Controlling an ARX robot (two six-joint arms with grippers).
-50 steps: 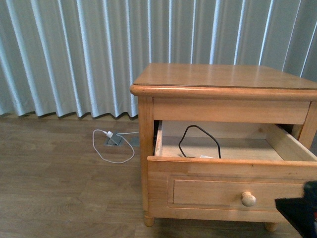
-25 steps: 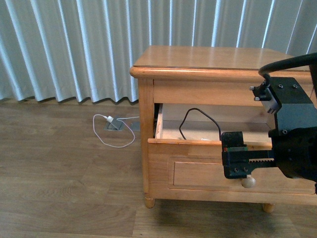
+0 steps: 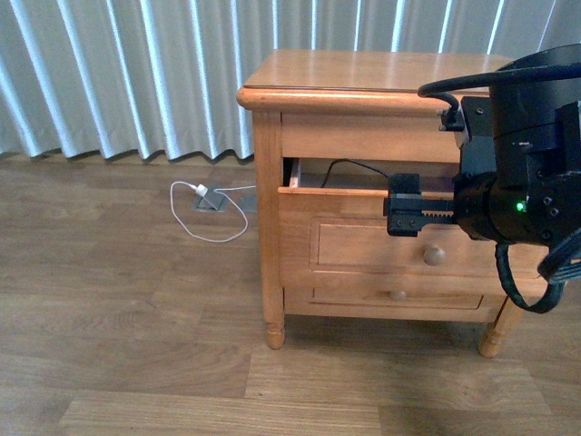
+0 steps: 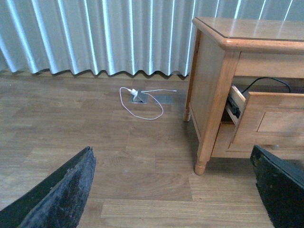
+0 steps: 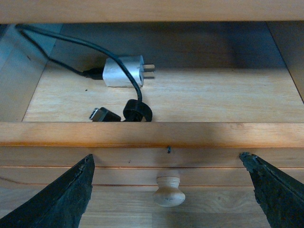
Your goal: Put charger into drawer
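So the charger lies inside the drawer, on its wood floor toward the back, white block w/ two metal prongs sticking out sideways. Its black cable runs from the block up past the drawer's back corner, and another stretch crosses over the block's face down to a dark coil and a small connector near the front wall. In the front view only a loop of that cable shows over the drawer edge.

Drawer is partly pulled out of the nightstand; its round knob sits below my right gripper, which hangs just in front of the drawer front. In the right wrist view my right fingers spread wide either side of the knob, nothing between them, not touching it.

My left gripper's fingers are also spread wide apart, holding nothing, well off to the nightstand's side over the wood floor.

Shallower lower drawer is closed. Over by the curtain, a white plug w/ white cable lies on the floor at a floor socket.
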